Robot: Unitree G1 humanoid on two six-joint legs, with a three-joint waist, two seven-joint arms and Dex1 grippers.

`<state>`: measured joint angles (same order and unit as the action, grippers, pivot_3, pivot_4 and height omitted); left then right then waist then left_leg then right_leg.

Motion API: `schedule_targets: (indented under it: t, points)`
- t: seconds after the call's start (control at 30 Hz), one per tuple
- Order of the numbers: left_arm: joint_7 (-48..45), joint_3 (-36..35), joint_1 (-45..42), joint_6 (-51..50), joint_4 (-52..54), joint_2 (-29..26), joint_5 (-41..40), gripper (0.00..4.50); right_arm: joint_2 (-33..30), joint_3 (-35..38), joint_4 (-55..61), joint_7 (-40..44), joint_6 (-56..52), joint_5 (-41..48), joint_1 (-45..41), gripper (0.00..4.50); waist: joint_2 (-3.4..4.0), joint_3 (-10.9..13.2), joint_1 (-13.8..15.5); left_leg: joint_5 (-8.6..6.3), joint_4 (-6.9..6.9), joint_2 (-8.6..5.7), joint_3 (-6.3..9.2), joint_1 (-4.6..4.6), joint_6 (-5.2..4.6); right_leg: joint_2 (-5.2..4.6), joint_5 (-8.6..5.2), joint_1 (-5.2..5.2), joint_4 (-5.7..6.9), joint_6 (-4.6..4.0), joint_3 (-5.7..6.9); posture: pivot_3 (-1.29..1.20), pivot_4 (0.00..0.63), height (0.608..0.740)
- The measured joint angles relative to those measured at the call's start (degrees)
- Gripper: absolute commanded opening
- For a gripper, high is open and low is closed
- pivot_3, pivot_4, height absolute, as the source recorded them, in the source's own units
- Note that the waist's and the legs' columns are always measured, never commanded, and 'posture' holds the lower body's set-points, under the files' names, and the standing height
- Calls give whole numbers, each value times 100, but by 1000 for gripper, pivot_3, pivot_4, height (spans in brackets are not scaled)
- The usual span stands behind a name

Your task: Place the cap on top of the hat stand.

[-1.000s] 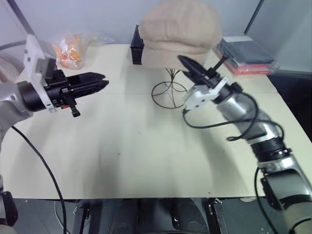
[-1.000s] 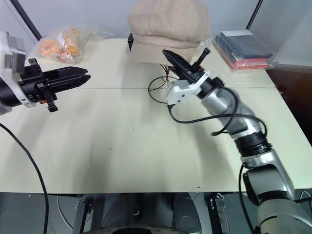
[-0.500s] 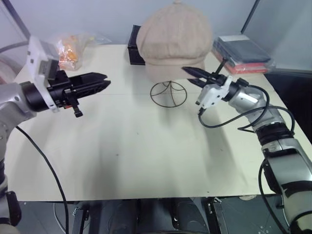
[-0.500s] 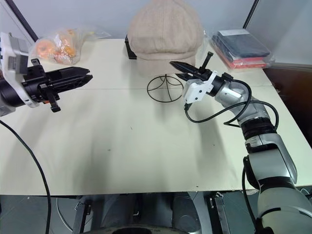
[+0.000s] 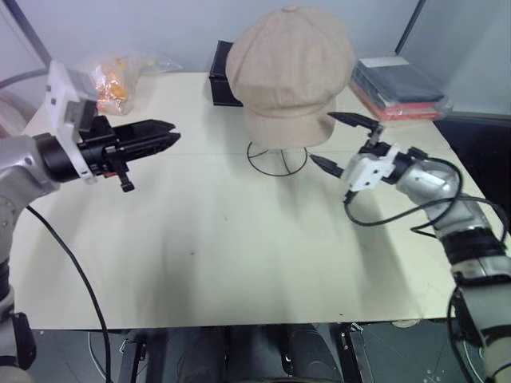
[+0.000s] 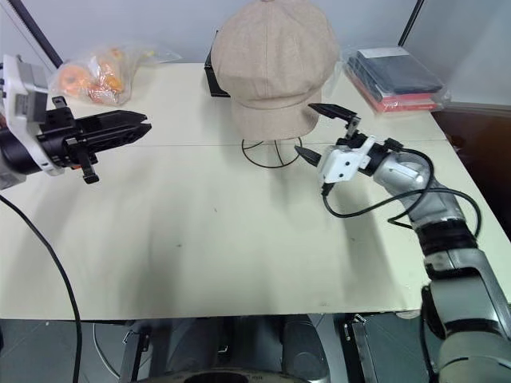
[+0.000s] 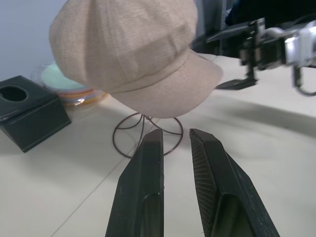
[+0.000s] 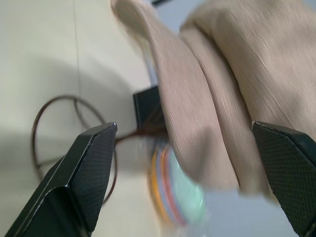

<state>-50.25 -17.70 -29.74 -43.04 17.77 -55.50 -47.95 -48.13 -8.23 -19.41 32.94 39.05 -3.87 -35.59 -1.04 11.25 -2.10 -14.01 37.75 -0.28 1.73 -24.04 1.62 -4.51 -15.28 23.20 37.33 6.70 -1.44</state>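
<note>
Letting go, the right gripper (image 5: 337,141) is spreading its black fingers wide and backing off the soft beige panelled fabric cap (image 5: 291,68), now sitting atop the thin dark wire hat stand (image 5: 275,157), while the left gripper (image 5: 164,136) is hovering nearly closed, empty.

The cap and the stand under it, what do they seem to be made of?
The cap looks like soft woven fabric, beige and matte: a fine weave and stitched panels show. The hat stand looks like thin dark wire, probably metal: its ring base is a bare loop on the table.
</note>
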Motion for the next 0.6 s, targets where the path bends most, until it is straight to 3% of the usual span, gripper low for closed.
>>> schedule_targets:
  t: [0.2, 0.3, 0.43, 0.6]
  points:
    - [-208, 51, 21, 171, -167, -7, 160, 870, -1263, 772, 1994, 1922, -3671, 2997, 690, 4419, 7, 4, 5, -2, -1, 11, 2, 6, -4, -4, 0, -5, 0, 0, -1, 0, 150, 740]
    - [-286, -52, 37, 189, -307, -53, 142, 870, -1853, 1256, 2249, 2752, -5349, 4250, 631, 4419, 7, 4, 0, -3, -1, 14, 2, 8, -5, -4, 0, -5, -3, -1, -1, 0, 150, 740]
    - [-388, -449, 57, 109, -528, -234, 69, 870, -2309, 1561, 1801, 3455, -6921, 4977, -17, 4419, 8, 5, -14, -4, -8, 14, -3, 11, -6, -5, -5, -2, -9, -9, -1, 0, 150, 740]
    - [-455, -599, 47, 84, -611, -306, 40, 870, -2375, 1627, 1369, 3898, -7799, 5123, -465, 4419, 7, 4, -3, -4, -15, 12, -16, 10, -6, -7, -3, -1, -18, -6, -1, 0, 150, 740]
